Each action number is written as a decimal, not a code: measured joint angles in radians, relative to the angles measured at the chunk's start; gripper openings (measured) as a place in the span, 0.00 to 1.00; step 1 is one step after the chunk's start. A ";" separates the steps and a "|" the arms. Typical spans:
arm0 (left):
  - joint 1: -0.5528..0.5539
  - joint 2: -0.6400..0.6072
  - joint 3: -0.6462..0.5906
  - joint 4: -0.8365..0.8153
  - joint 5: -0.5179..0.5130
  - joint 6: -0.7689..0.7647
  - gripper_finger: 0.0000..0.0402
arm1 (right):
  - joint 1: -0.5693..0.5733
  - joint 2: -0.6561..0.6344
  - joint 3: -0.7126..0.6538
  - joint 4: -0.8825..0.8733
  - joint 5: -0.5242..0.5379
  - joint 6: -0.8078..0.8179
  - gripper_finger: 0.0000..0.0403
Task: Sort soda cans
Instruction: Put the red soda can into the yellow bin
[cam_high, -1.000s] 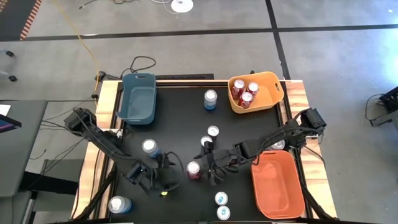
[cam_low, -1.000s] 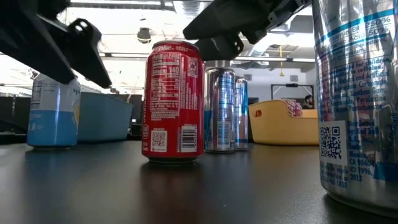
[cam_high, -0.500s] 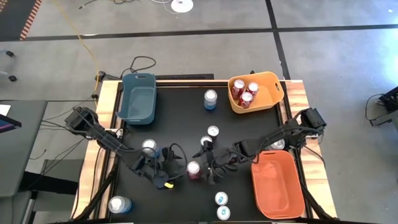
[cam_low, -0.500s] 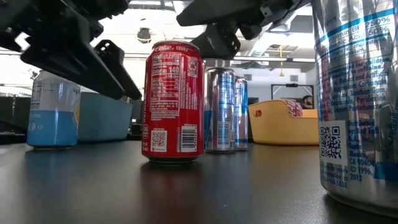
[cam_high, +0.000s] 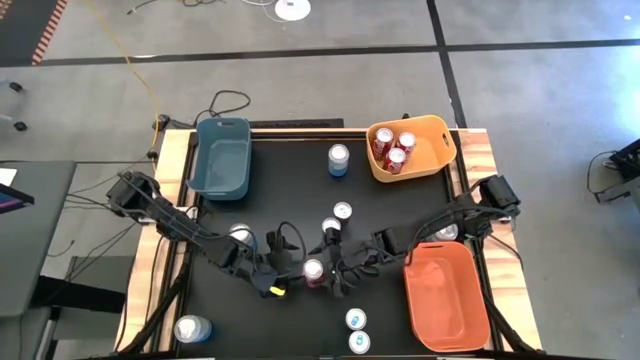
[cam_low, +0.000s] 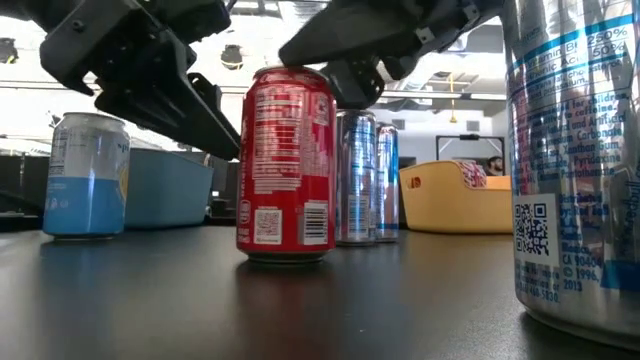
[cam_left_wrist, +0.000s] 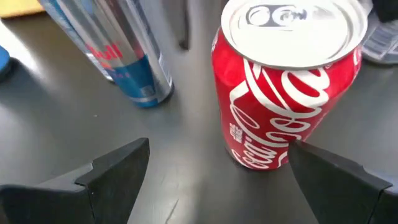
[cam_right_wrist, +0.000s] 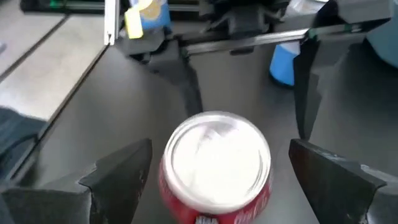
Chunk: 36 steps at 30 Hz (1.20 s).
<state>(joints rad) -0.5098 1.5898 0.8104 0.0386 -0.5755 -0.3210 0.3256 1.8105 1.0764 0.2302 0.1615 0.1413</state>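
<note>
A red soda can (cam_high: 313, 270) stands upright on the black table (cam_high: 290, 200), between both grippers. My left gripper (cam_high: 283, 272) is open just left of it; in the left wrist view the red can (cam_left_wrist: 283, 81) sits ahead of the open fingers, nearer one fingertip. My right gripper (cam_high: 338, 274) is open just right of it, and in the right wrist view its fingers straddle the red can (cam_right_wrist: 216, 163) with gaps on both sides. The low view shows the red can (cam_low: 288, 170) with both dark grippers beside its top. My left gripper has one fingertip (cam_left_wrist: 311, 158) right at the red can's upper wall, coming at it angled down from the table's left. Whether it touches the can, I cannot tell. The can stands upright on its base.
Two slim silver-blue cans (cam_high: 338, 220) stand just beyond the red can. A blue can (cam_high: 240, 237) is behind my left gripper. The blue bin (cam_high: 223, 157), the yellow bin (cam_high: 435, 150) holding three red cans and the orange bin (cam_high: 447, 295) sit at the edges. More cans (cam_high: 357, 330) stand near.
My left gripper has moved toward the table's right and a little farther in, closing on the red can. The red can has shifted slightly toward the table's right and turned a little about its axis, still upright. My right gripper has edged slightly lower beside the can.
</note>
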 joint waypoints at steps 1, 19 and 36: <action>0.000 0.000 0.000 0.005 0.001 0.000 0.94 | 0.000 0.003 0.001 0.006 0.006 -0.009 0.99; 0.006 0.000 0.001 0.083 0.000 -0.013 0.94 | 0.050 0.003 0.001 -0.084 0.002 -0.117 0.99; 0.006 0.000 0.001 0.115 0.017 -0.005 0.94 | 0.039 0.001 0.002 -0.100 -0.005 -0.121 0.80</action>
<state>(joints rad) -0.5041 1.5902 0.8112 0.1539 -0.5589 -0.3257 0.3645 1.8118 1.0782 0.1304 0.1562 0.0204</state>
